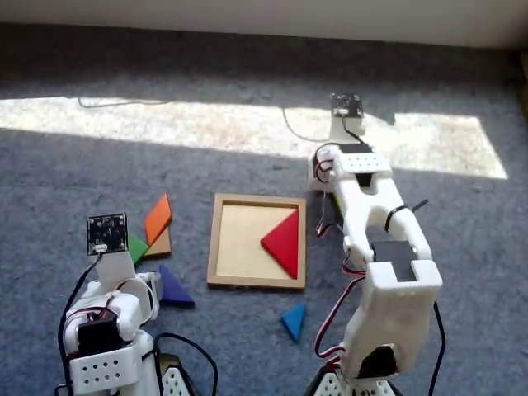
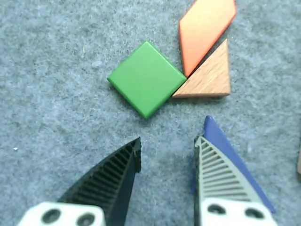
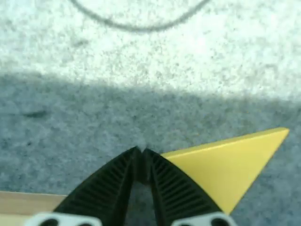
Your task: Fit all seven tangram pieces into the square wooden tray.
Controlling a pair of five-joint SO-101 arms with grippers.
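At the centre of the high view, the square wooden tray (image 1: 239, 239) holds just one piece, the red triangle (image 1: 283, 242); six remain outside. The orange parallelogram (image 1: 157, 218), green square (image 2: 146, 79), wooden triangle (image 2: 209, 77) and dark blue triangle (image 1: 173, 286) cluster at lower left, near the left gripper (image 2: 167, 141), its fingers spread. The small blue triangle (image 1: 293, 320) lies below the tray. The right gripper (image 3: 142, 150), pressed together, hovers just beside the yellow triangle (image 3: 225, 167).

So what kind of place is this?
Probably an indoor floor: grey-blue carpet lies under the square wooden tray, a strip of sunlight crosses it, and a pale wall runs behind.
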